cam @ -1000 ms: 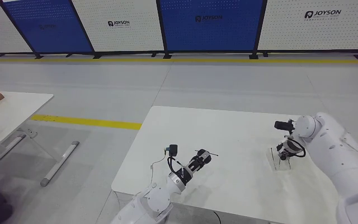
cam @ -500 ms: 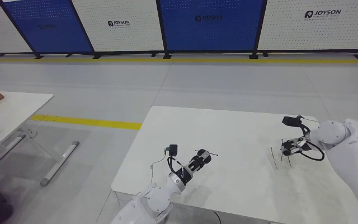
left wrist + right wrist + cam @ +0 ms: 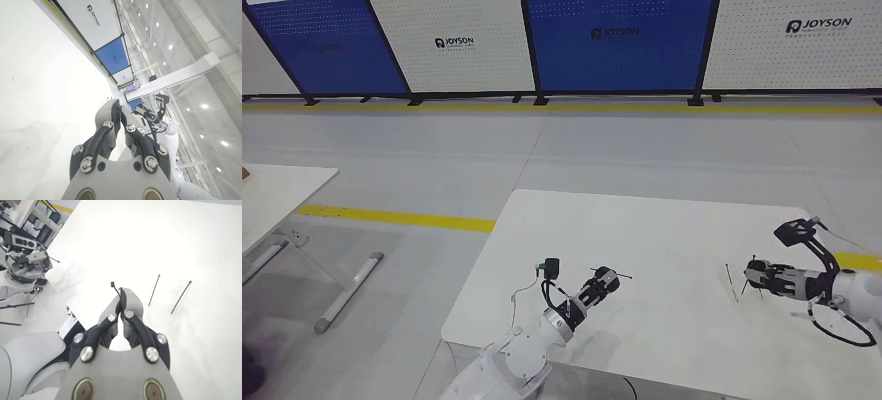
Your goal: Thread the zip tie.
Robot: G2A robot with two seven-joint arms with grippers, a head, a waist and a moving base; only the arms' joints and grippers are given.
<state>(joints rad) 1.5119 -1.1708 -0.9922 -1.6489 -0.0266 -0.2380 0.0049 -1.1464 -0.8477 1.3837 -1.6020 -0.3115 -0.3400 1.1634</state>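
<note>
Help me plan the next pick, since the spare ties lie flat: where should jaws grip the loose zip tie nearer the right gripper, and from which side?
Probably mid-strap, down from above with the jaws across the strap. That zip tie lies flat and straight on the table, so no edge is raised; its head offers less hold, and the other tie lies clear beside it.

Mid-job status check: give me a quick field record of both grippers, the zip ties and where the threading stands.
left gripper: shut, with a black strand sticking out of it, apparently a zip tie
right gripper: shut on held zip tie, head end poking past the fingertips
loose zip ties: two, flat on the table beside the right gripper, not touching
gripper spacing: far apart across the table
threading: not yet begun
</note>
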